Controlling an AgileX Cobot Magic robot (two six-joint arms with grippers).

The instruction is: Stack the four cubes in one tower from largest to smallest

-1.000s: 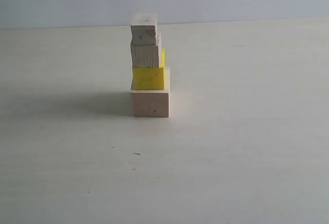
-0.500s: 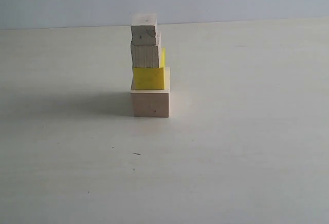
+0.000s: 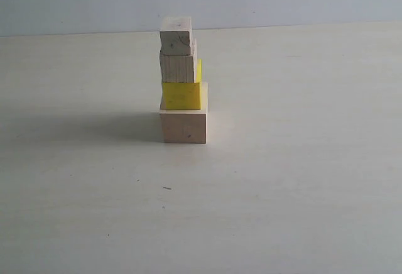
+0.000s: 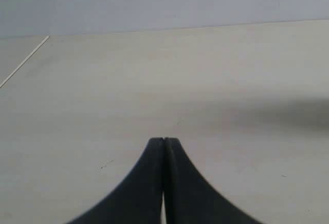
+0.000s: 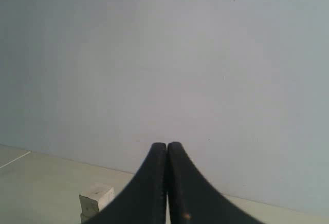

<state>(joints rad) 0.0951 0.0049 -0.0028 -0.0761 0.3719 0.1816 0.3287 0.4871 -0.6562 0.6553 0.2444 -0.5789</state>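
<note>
In the exterior view you have the tower [image 3: 182, 79] standing complete on the pale matte bench [image 3: 282, 180]: large bare-wood cube [image 3: 183, 126] as base, bright yellow cube [image 3: 181, 95] on it, medium wood cube [image 3: 177, 68] above, smallest wood cube [image 3: 175, 36] on top. Neither arm shows here. The upper cubes sit offset toward the tower's left edge, so a bench knock could topple them. In the left wrist view, the left gripper [image 4: 164, 143] has its fingers pressed together, empty, over bare bench. In the right wrist view, the right gripper [image 5: 166, 147] is likewise closed and empty, facing a plain grey wall [image 5: 164, 54], the tower's top just visible below.
</note>
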